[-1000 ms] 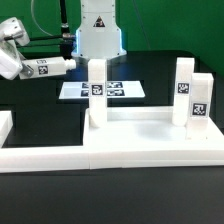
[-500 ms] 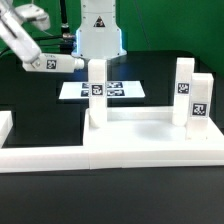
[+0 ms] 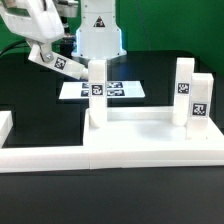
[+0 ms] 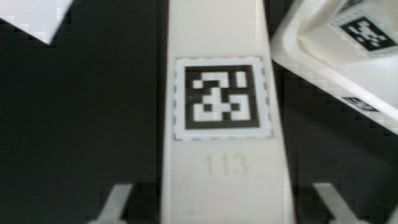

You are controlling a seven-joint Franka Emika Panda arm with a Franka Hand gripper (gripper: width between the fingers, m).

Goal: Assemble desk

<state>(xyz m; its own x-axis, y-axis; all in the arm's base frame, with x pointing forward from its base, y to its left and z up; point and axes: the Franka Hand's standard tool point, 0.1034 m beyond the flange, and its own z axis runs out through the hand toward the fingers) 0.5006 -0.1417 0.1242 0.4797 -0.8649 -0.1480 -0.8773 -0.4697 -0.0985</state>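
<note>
We see smooth matt white plastic leg block (image 4: 217, 110), paper-like tag (image 4: 219, 96); tabletop (image 3: 150, 140) same plastic; table (image 3: 40, 105) matt black.

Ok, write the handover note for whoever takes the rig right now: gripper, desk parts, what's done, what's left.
Gripper: shut on a leg block, carried tilted in the air, above the table at the exterior view's left, short of the tabletop.
Tabletop: lies against the border rail, three leg blocks standing on it: one at the exterior view's left, two at the right.
Marker board: flat behind the tabletop.
Done: three legs stand in place.
Left: bring the held leg to the tabletop and fit it, probably at the remaining corner.
</note>
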